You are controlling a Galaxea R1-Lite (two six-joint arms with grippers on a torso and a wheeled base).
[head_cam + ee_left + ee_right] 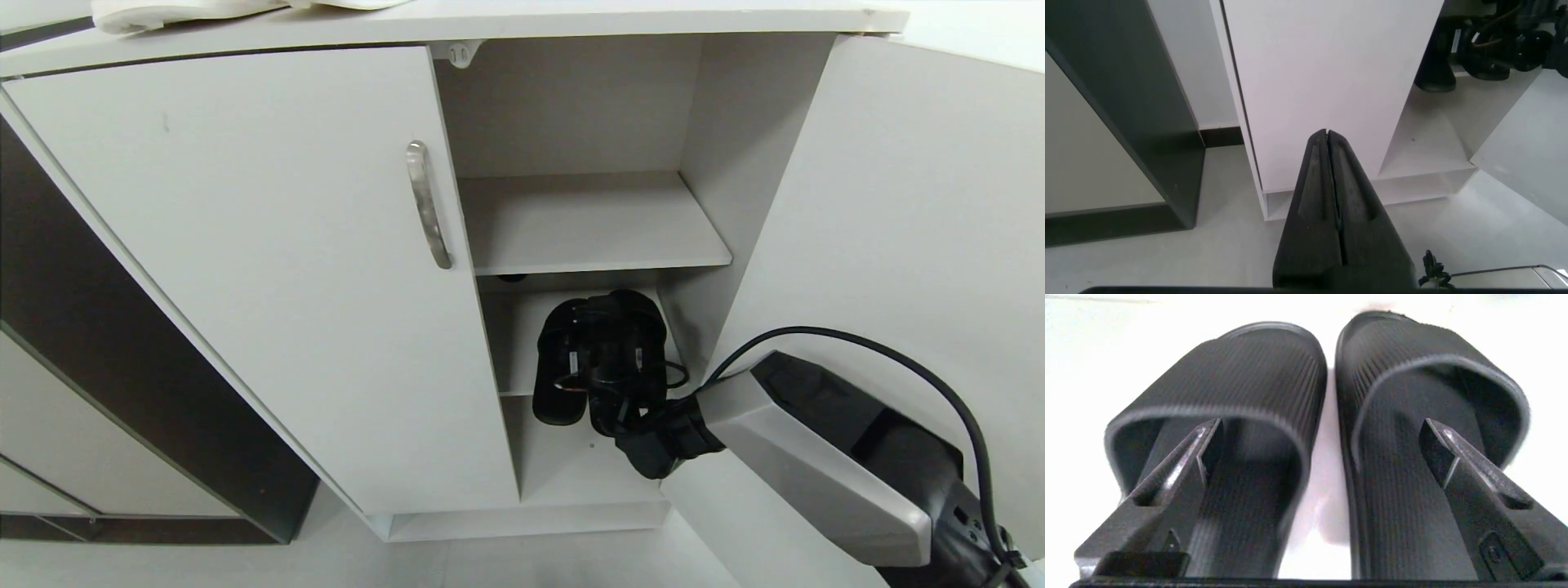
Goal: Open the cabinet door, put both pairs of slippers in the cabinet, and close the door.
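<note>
Before the closed white left cabinet door (245,269), the left gripper (1327,139) hangs low, fingers pressed together, empty. On the lower white shelf (518,343) lies the pair of black ribbed rubber slippers (1249,376), heels seemingly overhanging its front edge. The right gripper (1320,429) is spread wide, one finger over each footbed, gripping nothing. This looks like the first pair's release; withdrawal should clear the straps.

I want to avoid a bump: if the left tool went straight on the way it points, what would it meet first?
Most likely the lower part of the cabinet's closed left door, straight ahead of the shut left tool. Depth is unclear, but nothing shows between them.
</note>
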